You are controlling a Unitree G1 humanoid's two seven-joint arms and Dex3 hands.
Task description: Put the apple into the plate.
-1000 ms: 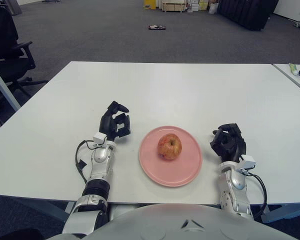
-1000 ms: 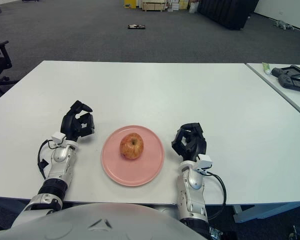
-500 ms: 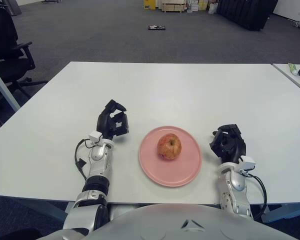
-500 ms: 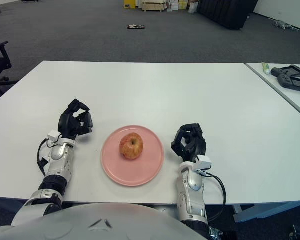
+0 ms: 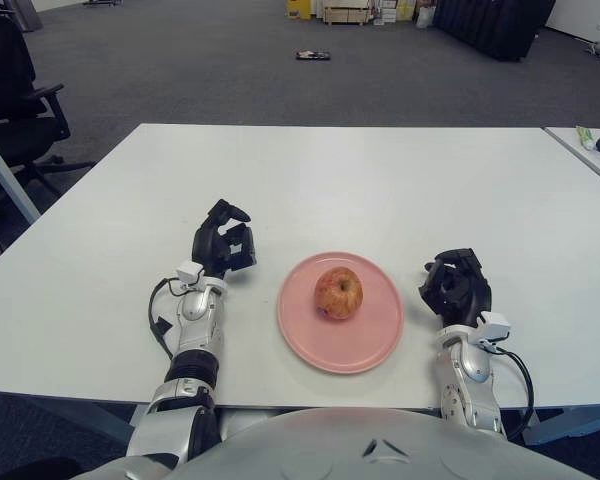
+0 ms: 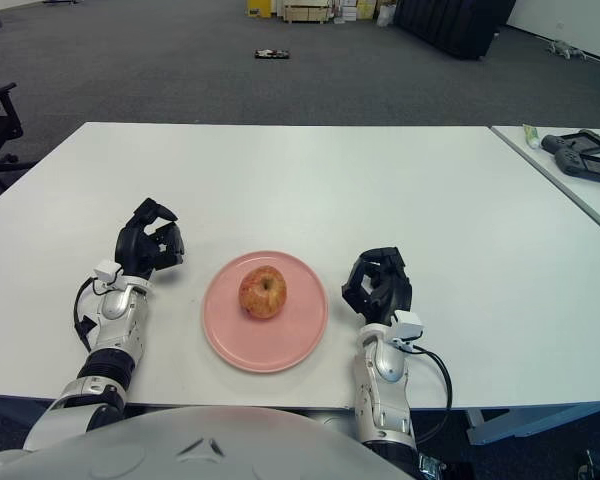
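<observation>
Apple and plate are seen together near the front edge of the white rectangular worktop (image 5: 380, 180): the red-and-yellow round apple (image 5: 339, 293) is seated upright on the flat pink round plate (image 5: 372, 340), about at the plate's middle, with its stem dimple turned upward. Nothing is being gripped at this moment. The black three-fingered left hand (image 5: 223, 246) is shown just to the left of the plate, apart from it, its fingers curled loosely inward and closed on nothing. The black three-fingered right hand (image 5: 456, 286) is shown just to the right of the plate, also apart from the rim, its fingers likewise curled in with nothing between them. Silver forearms with looping black cables are seen running back from both hands toward the robot's body at the bottom of the view. A second white table (image 6: 580, 170) is visible at the far right, with a dark handheld device (image 6: 580, 155) lying on it.
</observation>
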